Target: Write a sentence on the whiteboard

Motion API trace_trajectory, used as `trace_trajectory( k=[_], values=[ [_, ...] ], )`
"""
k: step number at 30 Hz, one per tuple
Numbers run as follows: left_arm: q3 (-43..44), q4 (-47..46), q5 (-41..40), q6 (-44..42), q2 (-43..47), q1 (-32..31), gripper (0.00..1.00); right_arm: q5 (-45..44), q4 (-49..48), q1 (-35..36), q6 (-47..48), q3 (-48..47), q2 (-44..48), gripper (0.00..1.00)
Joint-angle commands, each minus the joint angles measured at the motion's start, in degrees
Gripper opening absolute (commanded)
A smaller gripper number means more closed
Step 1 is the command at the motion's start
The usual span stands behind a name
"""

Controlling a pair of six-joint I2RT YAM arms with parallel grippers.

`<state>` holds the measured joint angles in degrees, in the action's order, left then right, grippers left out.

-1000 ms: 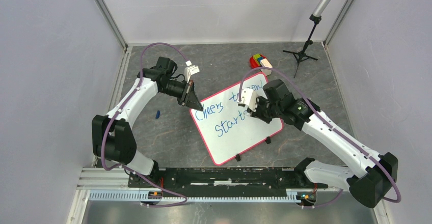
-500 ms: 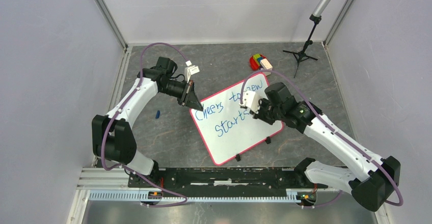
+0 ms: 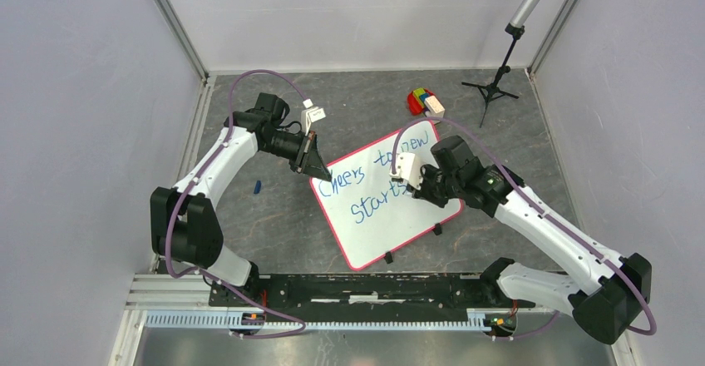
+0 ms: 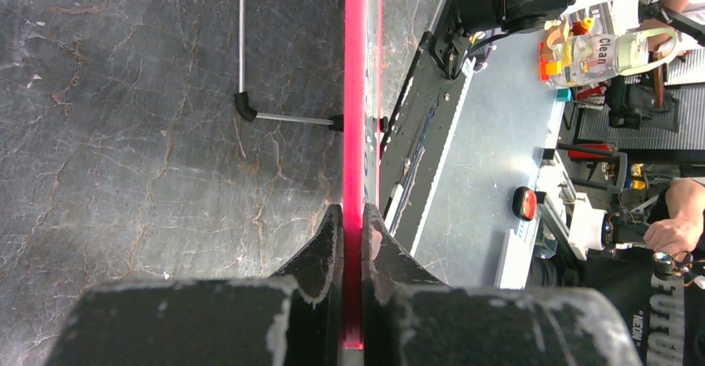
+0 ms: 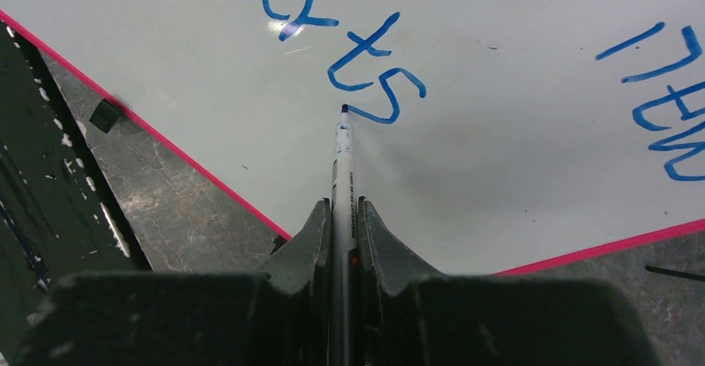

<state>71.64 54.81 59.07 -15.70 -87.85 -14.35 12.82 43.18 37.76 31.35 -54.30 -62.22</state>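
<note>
Only the right wrist view shows the right gripper (image 5: pixel 341 210) clamped on a marker (image 5: pixel 342 162), its tip at the tail of the last "s". Only the left wrist view shows the left gripper (image 4: pixel 353 216) pinching the whiteboard (image 4: pixel 356 91) by its pink rim. From above, the board is propped up above the table (image 3: pixel 274 216) between the two bent arms. Its long axis and the sentence (image 3: pixel 342 180) both run near-left to far-right.

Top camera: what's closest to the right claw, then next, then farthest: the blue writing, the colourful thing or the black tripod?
1. blue writing: beside the right claw, on the whiteboard.
2. colourful thing: past the board's far corner.
3. black tripod: back right corner.
</note>
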Motion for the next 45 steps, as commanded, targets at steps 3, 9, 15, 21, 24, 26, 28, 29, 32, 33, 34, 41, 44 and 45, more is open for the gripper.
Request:
trace_trajectory(
  k=[3,9,15,21,24,26,28,29,32,33,34,41,44,45],
  values=[
    [1.36,-1.21,-2.60,-2.18,0.55,-0.50,0.02,3.12,1.80,-0.07,0.72,-4.20,0.58,0.00],
    [2.36,0.63,-2.73,-3.52,0.32,-0.50,0.02,-1.79,6.14,-0.14,2.27,-4.74,2.91,0.00],
    [2.10,0.65,-2.13,-3.81,0.16,-0.50,0.02,-7.89,4.14,-0.27,0.65,-3.77,2.38,0.00],
    [2.16,0.65,-2.16,-3.84,0.22,-0.50,0.02,-7.71,1.02,-0.31,-0.24,-3.85,1.08,0.00],
    [2.04,0.65,-2.12,-3.92,-0.10,-0.50,0.02,-7.79,-0.36,-0.33,0.15,-3.29,0.74,0.00],
    [2.07,0.65,-2.09,-3.97,-0.21,-0.50,0.02,-8.18,-1.16,-0.32,0.51,-2.75,0.44,0.00],
    [2.15,0.65,-2.12,-4.03,-0.36,-0.50,0.03,-8.62,-1.66,-0.38,0.89,-2.02,-0.03,0.00],
    [2.19,0.65,-2.12,-3.98,-0.44,-0.50,0.02,-8.75,-1.90,-0.38,1.05,-1.56,-0.10,0.00],
    [2.19,0.65,-2.21,-3.96,-0.55,-0.49,0.02,-8.83,-1.68,-0.40,1.38,-1.29,-0.28,0.00],
    [2.24,0.70,-2.20,-3.97,-0.54,-0.50,0.02,-8.79,-1.34,-0.40,1.47,-1.24,-0.28,0.00],
    [2.19,0.65,-2.20,-3.96,-0.62,-0.50,0.02,-8.78,-1.05,-0.39,1.50,-1.18,-0.23,0.00],
    [1.93,0.65,-2.20,-4.24,-0.59,-0.50,0.02,-8.69,0.83,-0.38,1.64,-0.53,0.78,0.00],
    [2.02,0.65,-2.33,-4.24,-0.72,-0.50,0.02,-8.30,1.42,-0.40,1.67,-1.17,0.75,0.00],
    [2.15,0.65,-2.47,-4.27,-0.67,-0.50,0.02,-8.28,1.68,-0.40,1.61,-1.58,0.68,0.00]
  ],
)
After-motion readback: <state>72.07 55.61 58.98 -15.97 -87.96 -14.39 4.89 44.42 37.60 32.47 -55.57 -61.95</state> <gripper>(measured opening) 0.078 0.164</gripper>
